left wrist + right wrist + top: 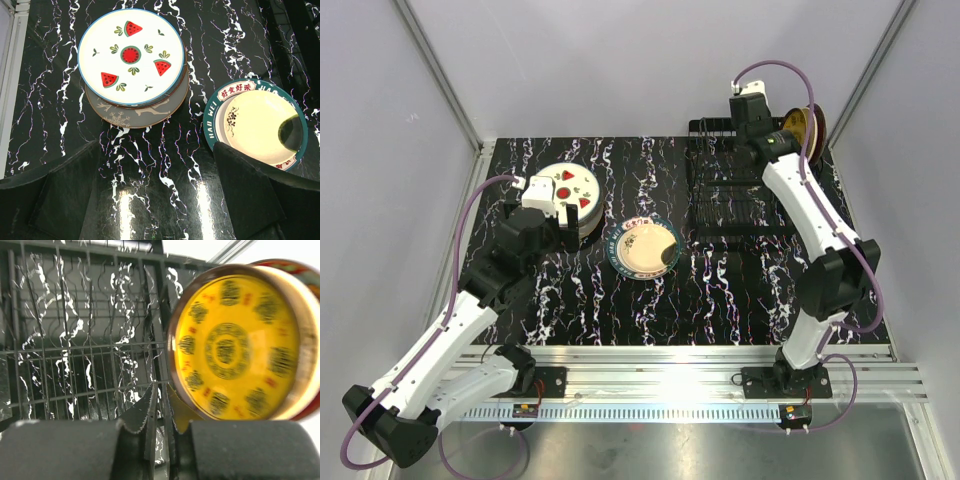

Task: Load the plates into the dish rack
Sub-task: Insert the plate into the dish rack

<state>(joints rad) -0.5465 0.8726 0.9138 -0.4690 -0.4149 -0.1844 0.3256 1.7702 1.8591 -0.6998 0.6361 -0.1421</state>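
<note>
The dish rack (725, 195) is a black wire frame at the back right of the table. A yellow plate with a brown rim (235, 347) stands on edge at its right end, with a red-rimmed plate (310, 280) behind it; both show as the upright plates (803, 125). My right gripper (161, 405) hangs over the rack (75, 365), shut with nothing between its fingers, just left of the yellow plate. My left gripper (160, 190) is open above bare table, near a stack topped by a watermelon plate (131, 55) and left of a teal-rimmed cream plate (260, 125).
Under the watermelon plate (568, 185) lies a grey-brown plate with a pale branch pattern (135, 112). The teal-rimmed plate (642, 247) lies flat near the table's middle. White walls close in the black marbled table (720, 300) on three sides, and a metal rail runs along the near edge.
</note>
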